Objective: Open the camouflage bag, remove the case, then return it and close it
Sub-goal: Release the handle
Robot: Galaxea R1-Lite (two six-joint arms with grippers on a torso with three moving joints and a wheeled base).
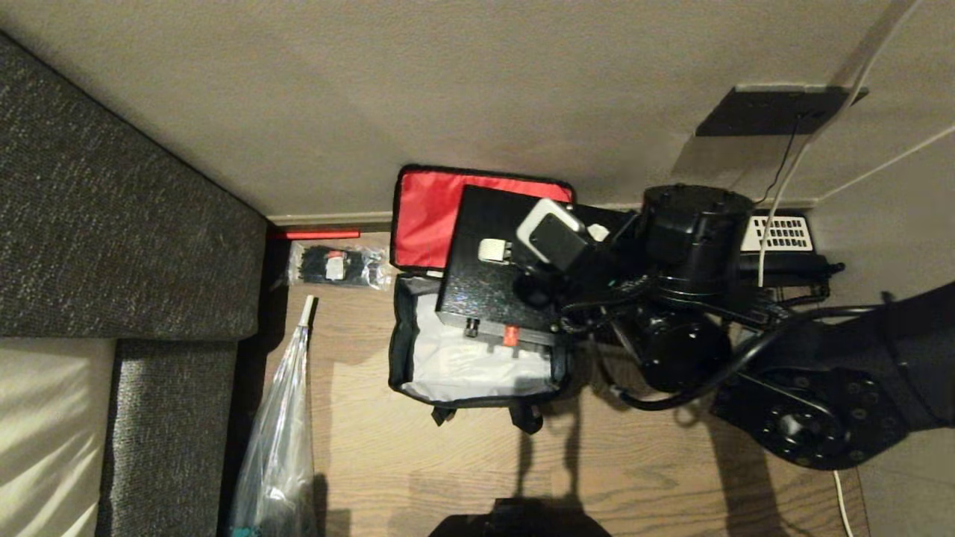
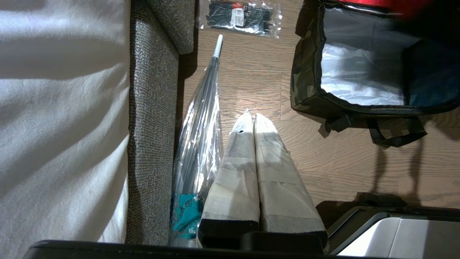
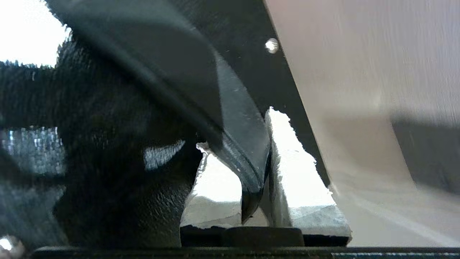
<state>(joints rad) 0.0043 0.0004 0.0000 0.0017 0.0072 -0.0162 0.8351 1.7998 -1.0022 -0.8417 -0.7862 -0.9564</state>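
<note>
The camouflage bag [image 1: 399, 350] stands open on the wooden surface. Its red-lined lid [image 1: 425, 224] is folded back against the wall, and its silvery inside shows in the left wrist view [image 2: 359, 72]. The black case [image 1: 485, 291] hangs tilted over the bag's opening, red latch [image 1: 510, 335] on its near edge. My right gripper [image 1: 501, 253] sits on top of the case, and its white fingers [image 3: 302, 169] are shut on the case's black strap handle [image 3: 230, 136]. My left gripper [image 2: 253, 118] is shut and empty, hanging apart to the bag's left.
A clear packet of black cable ties [image 1: 339, 266] lies left of the lid. A long clear plastic-wrapped item [image 1: 280, 447] lies along the grey sofa [image 1: 112, 224]. A black telephone [image 1: 780, 239] sits by the wall behind my right arm. Bare wood [image 1: 448, 462] lies in front of the bag.
</note>
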